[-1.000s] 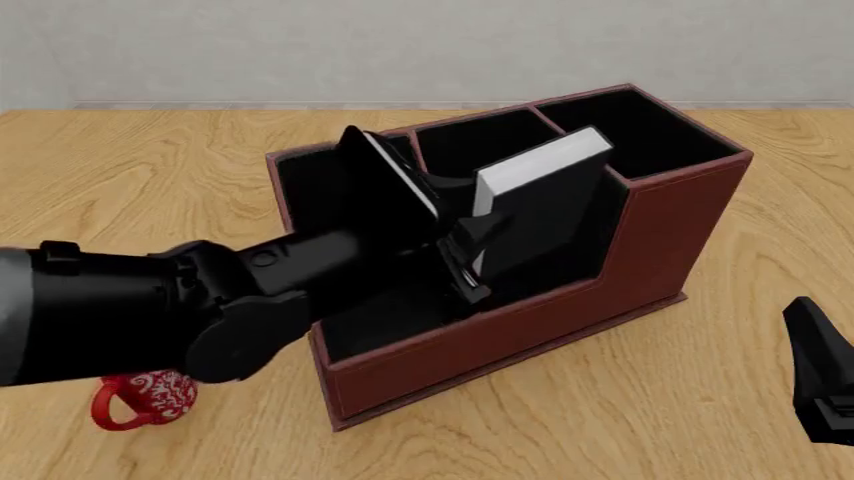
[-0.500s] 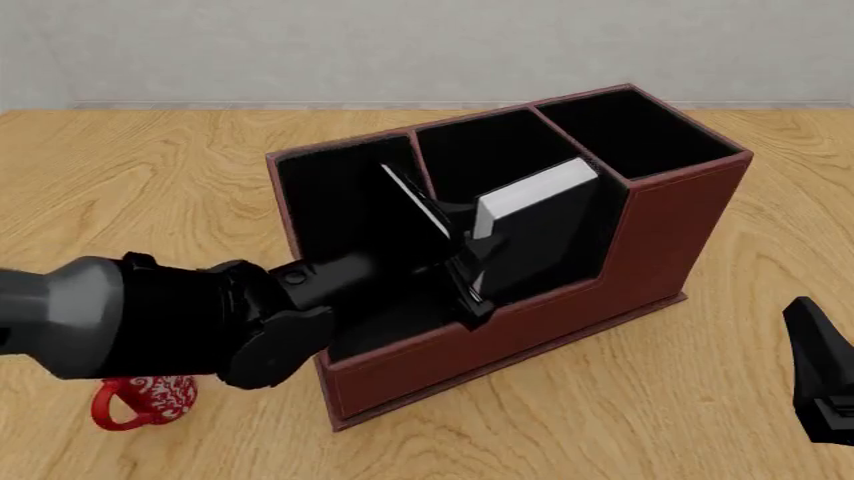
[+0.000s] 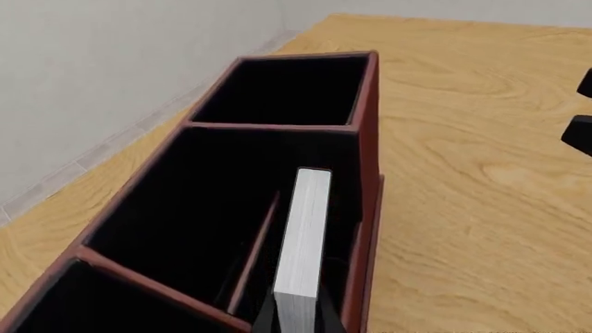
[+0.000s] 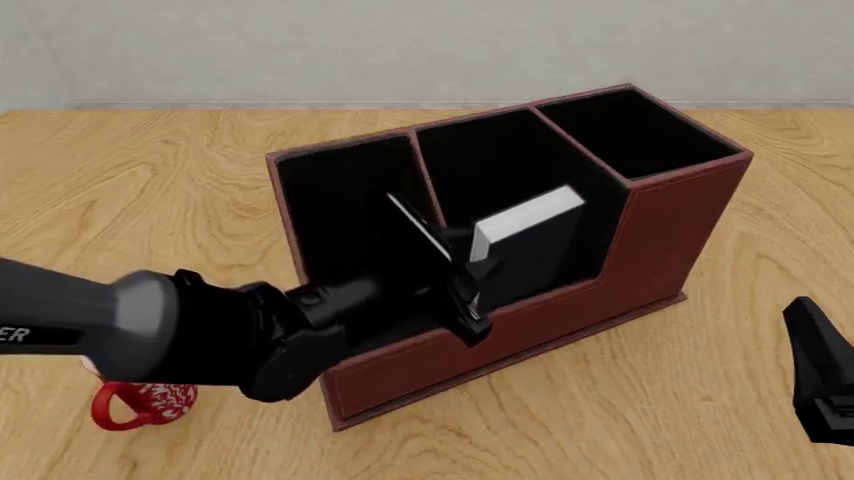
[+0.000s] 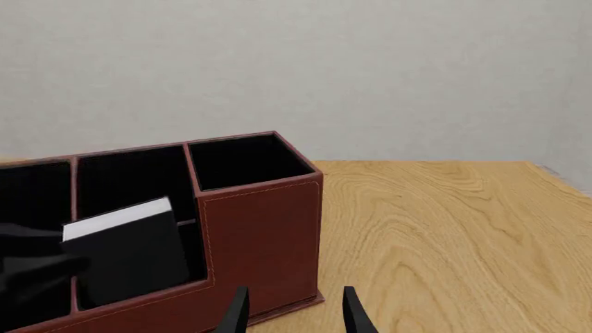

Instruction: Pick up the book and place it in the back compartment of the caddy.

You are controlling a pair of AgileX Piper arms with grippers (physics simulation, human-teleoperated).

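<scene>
The dark reddish-brown caddy [image 4: 654,235] stands mid-table. My left gripper [image 4: 467,280] reaches into it and is shut on the black book [image 4: 541,250], which has white page edges and stands tilted. In the left wrist view the book [image 3: 306,243] sits in the narrow black-lined cell between a thin low divider [image 3: 254,250] and the caddy's lowered side wall [image 3: 370,208]; its top edge still sticks above that wall. The right wrist view shows the book [image 5: 129,253] behind the lowered wall [image 5: 263,236]. My right gripper [image 5: 294,316] is open and empty, near the table's front right [image 4: 821,385].
A red-and-white patterned mug [image 4: 140,400] stands at the front left, partly hidden under my left arm. The caddy's tall-walled end cell [image 4: 634,135] and wider left cell [image 4: 340,200] hold nothing. Bare wooden table lies to the right of the caddy [image 4: 747,300].
My left gripper has moved down and back with the book, lowering it deeper into the narrow cell. The right arm has not moved.
</scene>
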